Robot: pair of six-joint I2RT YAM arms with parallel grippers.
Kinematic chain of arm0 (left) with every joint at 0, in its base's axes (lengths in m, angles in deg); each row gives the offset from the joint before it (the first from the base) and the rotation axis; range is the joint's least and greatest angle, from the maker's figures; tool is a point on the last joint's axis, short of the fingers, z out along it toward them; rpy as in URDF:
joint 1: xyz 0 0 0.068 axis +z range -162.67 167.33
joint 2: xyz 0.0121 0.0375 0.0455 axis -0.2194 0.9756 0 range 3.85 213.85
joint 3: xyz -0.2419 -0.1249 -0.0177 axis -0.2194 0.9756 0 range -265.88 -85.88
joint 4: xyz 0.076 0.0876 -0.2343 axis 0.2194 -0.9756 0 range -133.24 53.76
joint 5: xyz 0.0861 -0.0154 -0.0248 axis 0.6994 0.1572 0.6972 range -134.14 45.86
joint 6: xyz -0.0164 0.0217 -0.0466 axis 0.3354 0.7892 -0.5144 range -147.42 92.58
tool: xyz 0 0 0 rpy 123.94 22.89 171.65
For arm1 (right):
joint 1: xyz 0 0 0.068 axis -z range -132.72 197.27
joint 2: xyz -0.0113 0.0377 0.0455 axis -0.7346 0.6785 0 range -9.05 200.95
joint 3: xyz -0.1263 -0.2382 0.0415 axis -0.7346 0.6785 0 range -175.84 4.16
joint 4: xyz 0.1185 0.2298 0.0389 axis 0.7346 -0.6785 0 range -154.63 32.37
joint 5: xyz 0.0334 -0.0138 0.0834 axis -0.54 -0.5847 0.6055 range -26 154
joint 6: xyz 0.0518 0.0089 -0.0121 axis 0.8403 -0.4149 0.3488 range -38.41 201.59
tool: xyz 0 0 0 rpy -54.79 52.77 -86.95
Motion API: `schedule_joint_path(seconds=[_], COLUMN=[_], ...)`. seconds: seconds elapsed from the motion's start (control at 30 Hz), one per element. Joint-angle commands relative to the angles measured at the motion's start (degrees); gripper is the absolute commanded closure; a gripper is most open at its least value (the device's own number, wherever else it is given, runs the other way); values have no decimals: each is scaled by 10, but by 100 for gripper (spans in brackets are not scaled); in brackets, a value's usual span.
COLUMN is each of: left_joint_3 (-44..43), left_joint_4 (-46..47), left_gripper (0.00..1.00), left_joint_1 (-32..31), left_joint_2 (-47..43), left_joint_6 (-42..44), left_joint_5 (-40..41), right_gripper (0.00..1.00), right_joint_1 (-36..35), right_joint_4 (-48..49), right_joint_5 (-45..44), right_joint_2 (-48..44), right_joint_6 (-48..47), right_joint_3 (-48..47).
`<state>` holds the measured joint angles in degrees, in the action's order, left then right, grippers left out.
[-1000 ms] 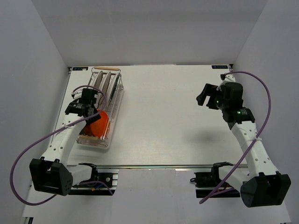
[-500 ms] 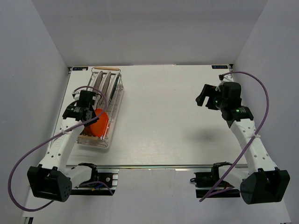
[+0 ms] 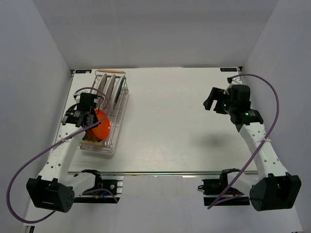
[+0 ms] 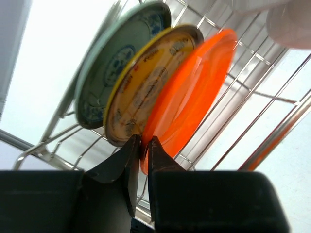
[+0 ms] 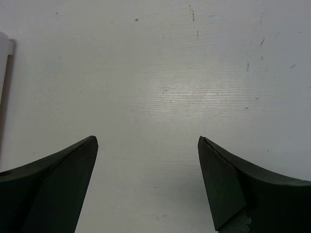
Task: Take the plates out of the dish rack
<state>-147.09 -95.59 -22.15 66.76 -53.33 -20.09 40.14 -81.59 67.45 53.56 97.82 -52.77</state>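
Note:
The silver wire dish rack [image 3: 118, 112] stands at the far left of the table. Several plates stand on edge in it. My left gripper [image 4: 144, 141] is shut on the rim of the plain orange-red plate [image 4: 189, 92], which still stands among the rack's wires [image 4: 243, 73]; it shows in the top view [image 3: 99, 126] at the rack's near end. Right behind it stand the yellow patterned plate [image 4: 146, 82] and the blue-green patterned plate [image 4: 114, 63]. My right gripper [image 5: 146, 145] is open and empty above bare table at the right [image 3: 210, 103].
A wooden bar handle [image 3: 111, 71] caps the rack's far end. The white table [image 3: 175, 121] lies between the rack and the right arm. Grey walls close in the back and both sides. A white edge [image 5: 4, 53] shows at the left of the right wrist view.
My left arm has risen a little with the orange-red plate in its jaws; the plate has shifted slightly in the rack. The right arm has barely moved.

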Motion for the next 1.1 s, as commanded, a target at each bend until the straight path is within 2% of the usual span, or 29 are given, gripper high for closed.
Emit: schedule_joint_path(seconds=[0.0, 0.33, 0.47, 0.57, 0.77, 0.8, 0.87, 0.97, 1.03, 1.07], left_joint_3=[-56, -102, -153, -183, -176, -173, -171, -153, -149, -144], left_joint_4=[-11, -16, -22, 5, 134, 169, 194, 252, 285, 298], left_gripper=[100, 100, 100, 100, 100, 100, 100, 100, 100, 100], left_joint_1=[-2, -2, -2, -2, -8, -8, -8, -8, -13, -13], left_joint_2=[-11, -60, -73, -86, -83, -76, -47, -16, 1, 17], left_joint_6=[-9, 12, 22, 35, 67, 68, 79, 76, 75, 70], left_joint_5=[20, 20, 21, -7, -216, -298, -371, -479, -563, -575], right_gripper=[11, 11, 11, 11, 11, 11, 11, 11, 11, 11], right_joint_1=[0, -1, 2, 1, 0, 1, 3, 2, 1, 0], right_joint_4=[3, -1, 1, 12, 39, 40, 49, 73, 121, 138], right_joint_5=[3, 10, 24, 54, 130, 141, 157, 231, 319, 377], right_joint_2=[7, 18, 14, 5, -12, -13, -16, -23, -26, -26], right_joint_6=[-1, -2, -8, -12, -27, -31, -33, -32, -18, -13], right_joint_3=[-27, -34, -36, -35, -35, -35, -36, -34, -26, -19])
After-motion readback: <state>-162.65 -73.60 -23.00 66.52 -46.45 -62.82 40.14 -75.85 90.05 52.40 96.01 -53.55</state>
